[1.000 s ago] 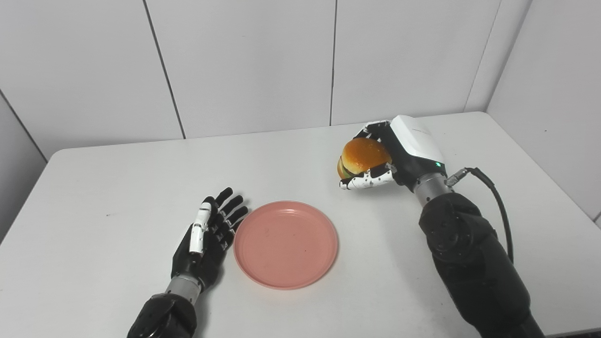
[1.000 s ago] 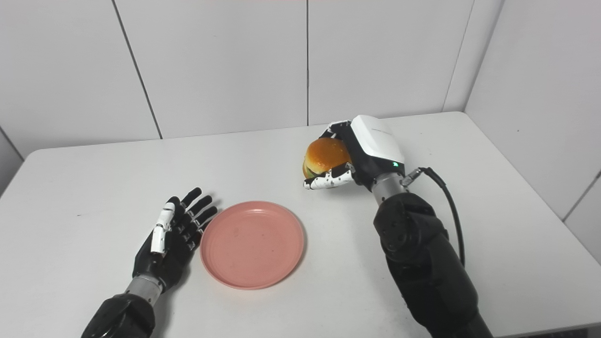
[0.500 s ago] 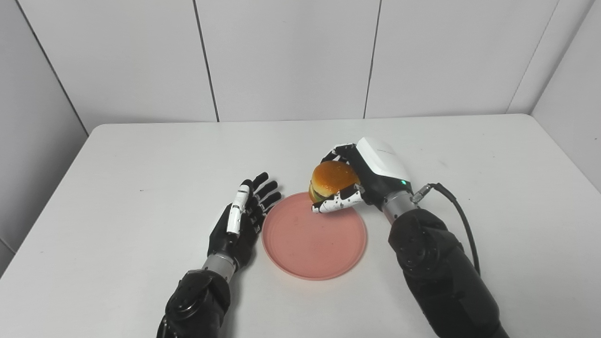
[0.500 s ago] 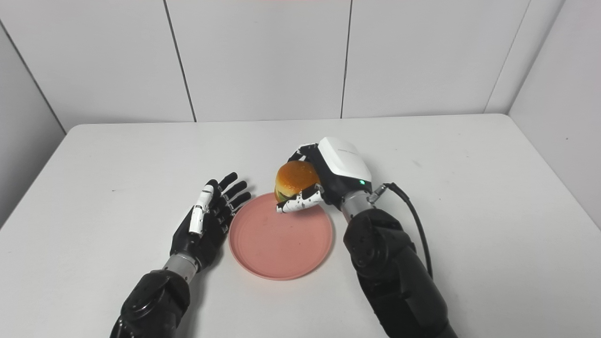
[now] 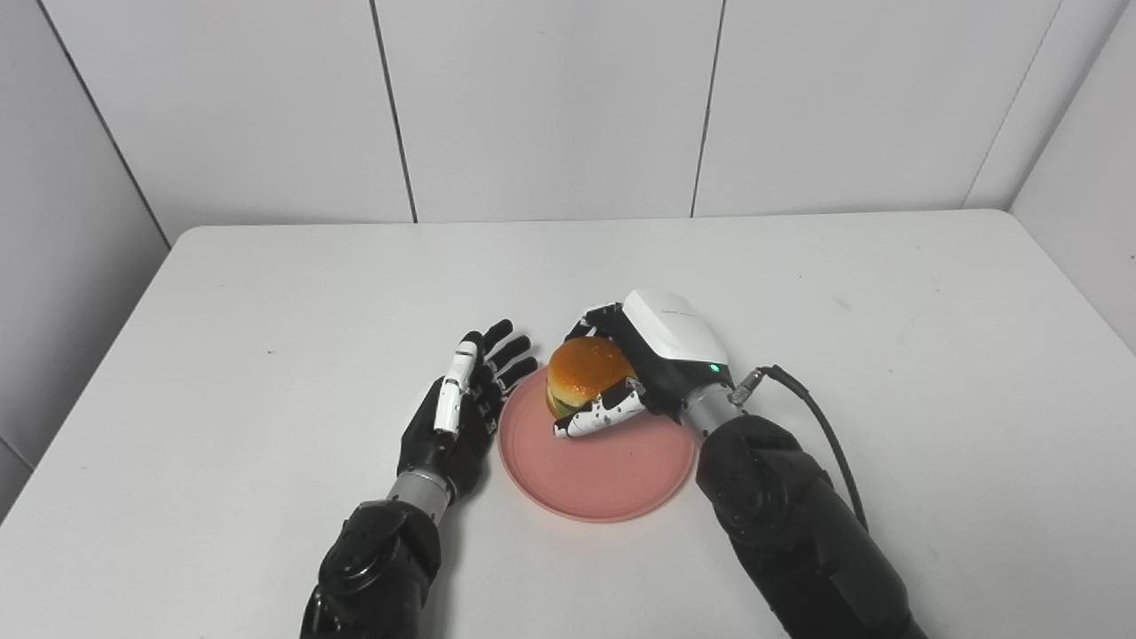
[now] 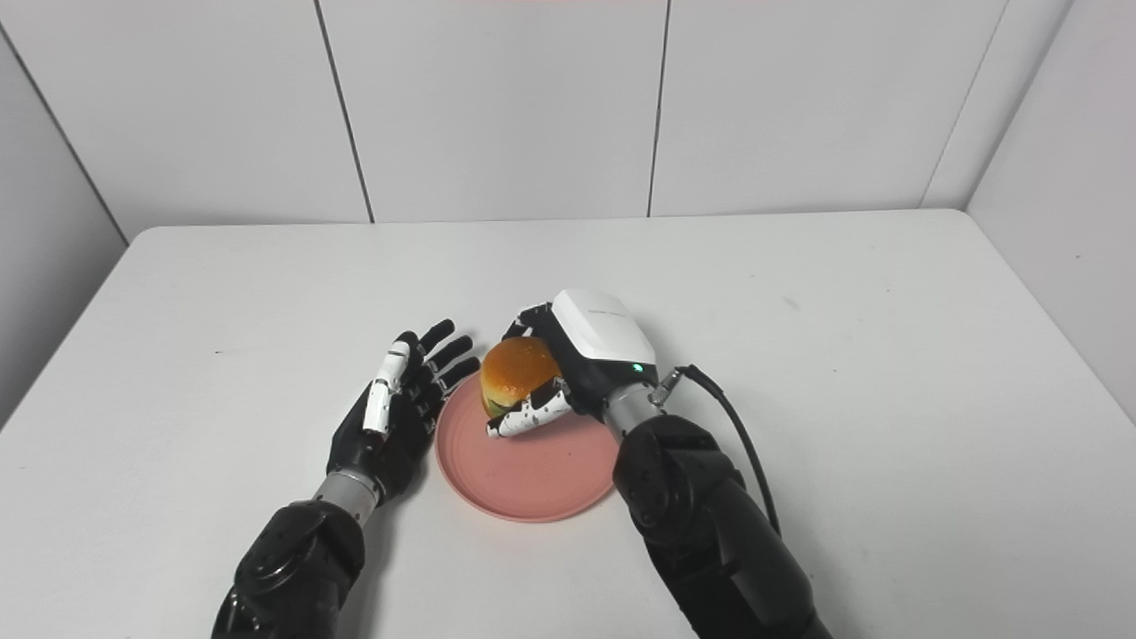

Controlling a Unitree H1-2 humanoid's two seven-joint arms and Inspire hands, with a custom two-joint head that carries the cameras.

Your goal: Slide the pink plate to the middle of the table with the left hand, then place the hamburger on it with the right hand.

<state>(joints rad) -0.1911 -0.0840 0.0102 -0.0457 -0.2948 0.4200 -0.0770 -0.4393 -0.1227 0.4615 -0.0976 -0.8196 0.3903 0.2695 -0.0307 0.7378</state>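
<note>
Burger over the plate, not let go yet

Right hand (image 5: 652,368), black with a white back cover, has its fingers wrapped around the orange-bunned toy hamburger (image 5: 584,376), sitting over the 11 o'clock part of the round pink plastic plate (image 5: 621,470). Can't tell if the bun's bottom touches it. Plate's mid-table on the white table (image 5: 266,293). Left hand (image 5: 457,417) rests on its side at the plate's 9 o'clock rim, fingers spread, holding nothing.

No readable text, labels or numbers anywhere.
</note>
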